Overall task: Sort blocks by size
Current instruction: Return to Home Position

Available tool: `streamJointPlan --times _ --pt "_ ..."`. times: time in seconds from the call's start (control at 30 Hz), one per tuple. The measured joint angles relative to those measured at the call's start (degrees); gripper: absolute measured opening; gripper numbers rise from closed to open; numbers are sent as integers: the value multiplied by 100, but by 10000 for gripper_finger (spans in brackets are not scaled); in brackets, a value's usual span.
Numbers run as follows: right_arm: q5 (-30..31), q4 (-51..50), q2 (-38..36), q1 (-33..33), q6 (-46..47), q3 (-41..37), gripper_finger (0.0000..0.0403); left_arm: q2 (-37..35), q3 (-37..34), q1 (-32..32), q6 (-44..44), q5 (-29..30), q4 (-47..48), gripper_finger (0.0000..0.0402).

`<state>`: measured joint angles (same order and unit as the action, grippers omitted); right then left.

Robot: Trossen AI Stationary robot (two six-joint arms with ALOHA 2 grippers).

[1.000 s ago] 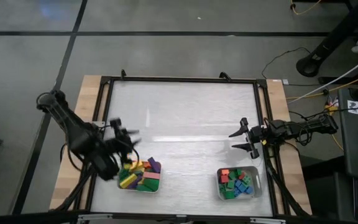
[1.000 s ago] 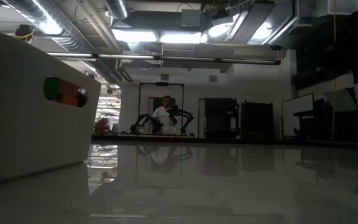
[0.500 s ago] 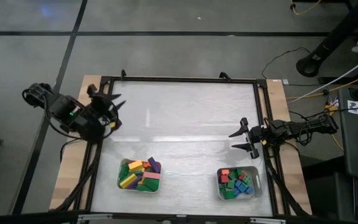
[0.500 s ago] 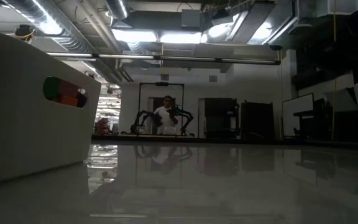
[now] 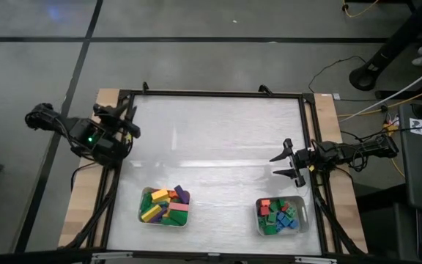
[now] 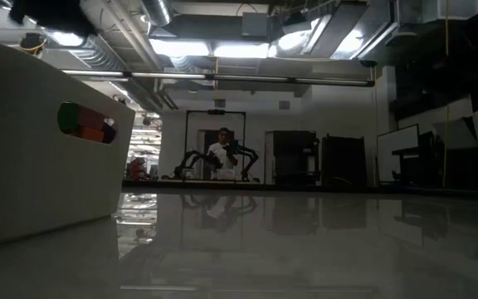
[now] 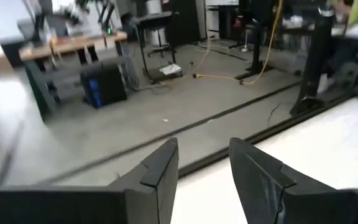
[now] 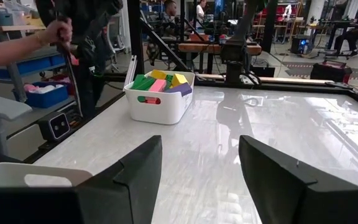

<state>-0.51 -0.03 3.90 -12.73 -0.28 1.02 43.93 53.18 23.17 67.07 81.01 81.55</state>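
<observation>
Long blocks point(image 5: 165, 205) in yellow, green, purple and pink fill the left pale tray point(image 5: 141, 216) near the table's front. Short blocks point(image 5: 278, 215) in green, blue and red fill the right pale tray point(image 5: 304, 220). My left gripper point(image 5: 121, 119) is open and empty over the table's left edge, well behind the left tray; its wrist view point(image 7: 204, 165) looks past the table's edge at the room floor. My right gripper point(image 5: 287, 163) is open and empty at the table's right side, behind the right tray. Its wrist view point(image 8: 197, 177) shows the left tray point(image 8: 157, 106) across the table.
The table top point(image 5: 218, 139) is bare and glossy between the arms, framed by a dark rail point(image 5: 211, 94). In the low view the left tray's wall point(image 6: 31, 158) stands close at the left. A person's arm point(image 8: 17, 45) shows beyond the table's front side.
My left gripper has left the spot just over the left tray and gone toward the table's far left, ending over the left edge. The blocks and both trays have stayed where they were. My right arm has kept still.
</observation>
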Motion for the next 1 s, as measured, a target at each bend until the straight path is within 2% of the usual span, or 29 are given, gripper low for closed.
streamJointPlan --times 0.13,0.23,0.37,0.5,0.63,0.8,0.87,1.0 --pt "2 0 0 0 -6 0 214 -548 -923 126 1124 -9 -302 131" --pt "3 0 0 0 -11 0 214 -809 -1528 233 1166 -139 -1074 131" --pt "4 0 0 0 -20 0 214 -933 -2224 260 392 -544 -2631 131" --pt "6 10 0 1 -24 0 214 -930 -2840 58 -872 -1190 -4412 131" --pt "6 21 -2 0 -24 -2 214 -932 -3315 -500 -2363 -2305 -6147 131" --pt "8 25 -2 0 -23 -2 214 -934 -3696 -1544 -4398 -4323 -7996 131" --pt "8 26 -1 0 -21 -2 214 -938 -3749 -2012 -4787 -5003 -8234 131" --pt "8 26 0 1 -17 -2 214 -965 -3749 -2853 -5016 -6195 -8192 131"
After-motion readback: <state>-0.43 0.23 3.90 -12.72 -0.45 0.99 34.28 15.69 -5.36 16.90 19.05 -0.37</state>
